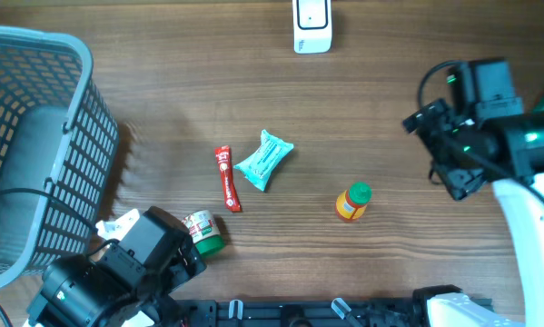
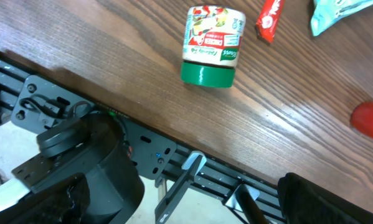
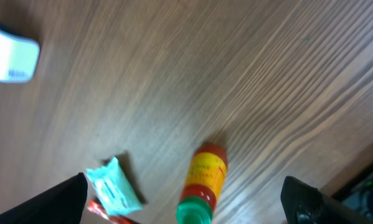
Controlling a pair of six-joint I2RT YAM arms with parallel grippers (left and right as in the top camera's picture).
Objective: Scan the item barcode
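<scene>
Several items lie on the wooden table: a green-lidded jar (image 1: 203,232) (image 2: 212,46), a red sachet (image 1: 227,178) (image 2: 270,18), a teal packet (image 1: 264,160) (image 3: 114,190) and an orange bottle with a green cap (image 1: 352,202) (image 3: 205,180). The white barcode scanner (image 1: 311,25) (image 3: 10,59) stands at the far edge. My left gripper (image 1: 167,259) (image 2: 186,211) hangs open over the front table edge, just left of the jar, holding nothing. My right gripper (image 1: 444,150) (image 3: 189,208) is open and empty above the table, right of the bottle.
A grey mesh basket (image 1: 72,136) fills the left side of the table. A black rail (image 2: 192,168) runs along the front edge below the left gripper. Bare wood lies between the items and the scanner.
</scene>
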